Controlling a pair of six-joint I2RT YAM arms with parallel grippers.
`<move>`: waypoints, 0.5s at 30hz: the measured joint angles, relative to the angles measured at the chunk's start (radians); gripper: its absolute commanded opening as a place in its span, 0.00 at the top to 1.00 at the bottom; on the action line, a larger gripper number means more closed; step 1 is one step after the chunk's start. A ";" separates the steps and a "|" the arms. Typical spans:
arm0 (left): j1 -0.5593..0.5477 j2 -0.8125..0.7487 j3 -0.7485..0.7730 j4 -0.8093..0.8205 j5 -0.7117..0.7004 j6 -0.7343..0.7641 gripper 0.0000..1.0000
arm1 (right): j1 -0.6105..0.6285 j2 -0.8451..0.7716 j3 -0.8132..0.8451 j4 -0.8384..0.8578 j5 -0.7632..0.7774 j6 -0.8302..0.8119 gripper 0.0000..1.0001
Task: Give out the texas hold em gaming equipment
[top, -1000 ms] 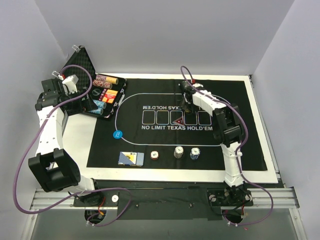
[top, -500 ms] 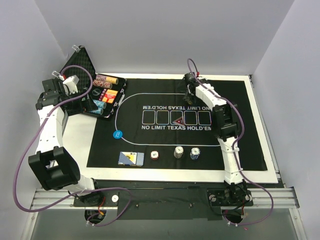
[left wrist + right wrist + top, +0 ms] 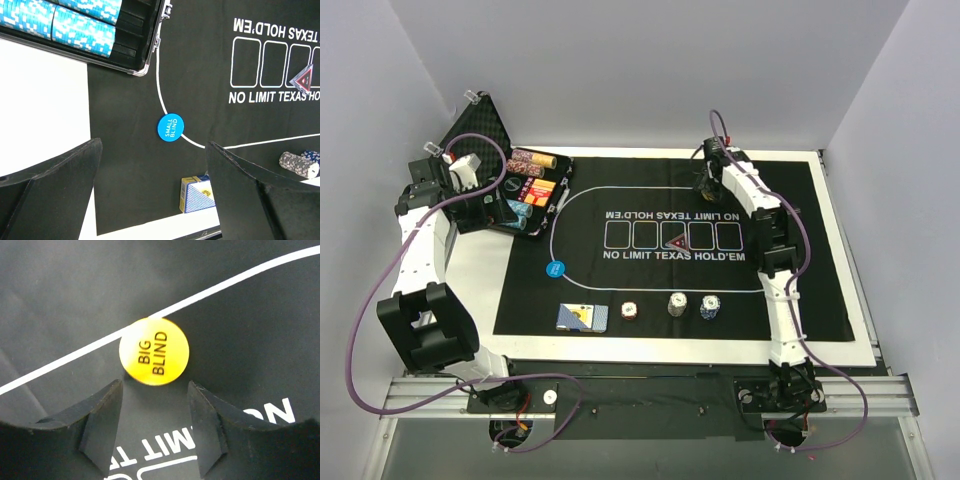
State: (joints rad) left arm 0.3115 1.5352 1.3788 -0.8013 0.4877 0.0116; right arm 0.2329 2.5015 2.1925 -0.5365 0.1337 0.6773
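Now, yellow disc (image 3: 154, 351): lies flat on the mat (image 3: 620, 285) at its far side, right of centre, sitting across the white oval line (image 3: 250, 279). It is lettered BIG BLIND, so it likely marks that seat, opposite the near player.
Right gripper (image 3: 155, 387): the fingers are parted to a middling gap with nothing between them. The tips sit just on the near side of the yellow disc and, as far as the wrist view shows, do not touch it.
Blue disc (image 3: 170, 127): flat on the same line at the left curve of the oval, lettered SMALL BLIND, well apart from the yellow one.
Left gripper (image 3: 152, 150): spread very wide and empty, held high near the case (image 3: 480, 130) at the far left. It is probably poised to fetch more pieces.
Case contents: rows of chips (image 3: 75, 27) lie in the foam slots, so there is stock not yet handed out.
Near edge: a deck of cards (image 3: 582, 317) lies on the mat, with three chip stacks (image 3: 677, 304) in a row to its right. By the look of it, this is one player's share.
Red triangle (image 3: 676, 243): rests on the printed card boxes in the middle of the mat.
Judgement: the far seat has its disc but no chips or cards, so the distribution seems partway done.
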 measured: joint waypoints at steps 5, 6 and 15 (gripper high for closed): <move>0.000 0.000 0.000 -0.001 0.014 -0.003 0.05 | 0.043 -0.067 -0.104 0.013 0.009 -0.048 0.30; 0.000 0.000 0.000 -0.001 0.016 -0.003 0.05 | 0.060 -0.104 -0.165 0.020 0.014 -0.058 0.30; 0.000 -0.040 0.000 -0.004 0.022 -0.003 0.05 | 0.277 -0.377 -0.505 0.075 0.072 -0.130 0.35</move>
State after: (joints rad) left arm 0.3119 1.4956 1.3788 -0.8055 0.5098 0.0086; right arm 0.5102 2.1246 1.6878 -0.4618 0.2058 0.5476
